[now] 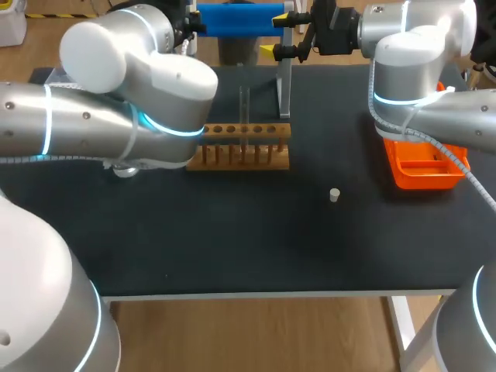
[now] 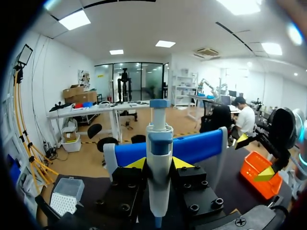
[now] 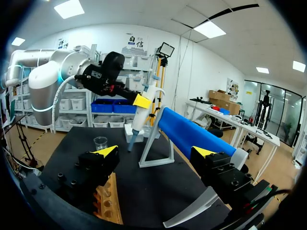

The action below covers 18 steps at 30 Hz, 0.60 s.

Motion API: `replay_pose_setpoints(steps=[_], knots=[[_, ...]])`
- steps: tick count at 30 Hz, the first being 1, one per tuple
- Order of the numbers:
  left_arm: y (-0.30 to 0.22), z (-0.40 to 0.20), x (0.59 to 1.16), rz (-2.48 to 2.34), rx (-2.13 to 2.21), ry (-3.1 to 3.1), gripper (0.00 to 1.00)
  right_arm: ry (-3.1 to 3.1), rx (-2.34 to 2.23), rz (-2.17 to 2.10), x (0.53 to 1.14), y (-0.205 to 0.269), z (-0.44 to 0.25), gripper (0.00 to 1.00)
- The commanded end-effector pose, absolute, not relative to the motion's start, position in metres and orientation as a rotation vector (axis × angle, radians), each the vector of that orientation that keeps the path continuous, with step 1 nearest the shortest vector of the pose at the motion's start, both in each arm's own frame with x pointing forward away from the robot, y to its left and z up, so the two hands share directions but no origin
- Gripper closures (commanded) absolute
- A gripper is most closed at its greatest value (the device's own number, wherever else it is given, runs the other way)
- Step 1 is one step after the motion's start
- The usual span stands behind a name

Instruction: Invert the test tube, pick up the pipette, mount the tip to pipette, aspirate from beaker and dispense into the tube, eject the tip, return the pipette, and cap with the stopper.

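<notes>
gripping the pipette (image 2: 159,143) upright between both fingers of the left tool (image 2: 159,164), just by the blue stand (image 1: 240,19) at the far edge of the black worktop (image 1: 232,248). holding the right tool (image 1: 280,36) spread wide and bare near that stand. mid-worktop: wooden rack (image 1: 240,155) with a glass tube (image 1: 243,108) standing in it; white stopper (image 1: 334,194) lying nearer; orange tray (image 1: 422,167) at the right side.

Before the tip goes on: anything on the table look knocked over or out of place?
Nothing stands out. The test tube stands straight in the rack, the stopper sits alone on the mat, and the left gripper is shut on the pipette.
</notes>
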State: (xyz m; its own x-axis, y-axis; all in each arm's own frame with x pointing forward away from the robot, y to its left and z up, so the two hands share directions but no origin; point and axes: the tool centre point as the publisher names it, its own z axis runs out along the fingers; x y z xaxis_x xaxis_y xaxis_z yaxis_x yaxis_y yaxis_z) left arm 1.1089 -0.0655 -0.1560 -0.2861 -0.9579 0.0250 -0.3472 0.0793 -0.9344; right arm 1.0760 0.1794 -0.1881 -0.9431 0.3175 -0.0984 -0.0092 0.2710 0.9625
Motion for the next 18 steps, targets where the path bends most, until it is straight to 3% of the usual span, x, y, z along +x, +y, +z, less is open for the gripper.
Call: replay_pose_setpoints(steps=[1,18], knots=[[-0.068,-0.156,1.121,-1.169,-1.321,1.743,1.00,2.267,0.286,1.723,1.075,0.179,-0.189,0.00],[-0.059,-0.169,1.139,-1.095,-1.397,1.743,1.00,2.267,0.286,1.723,1.075,0.179,-0.189,0.00]])
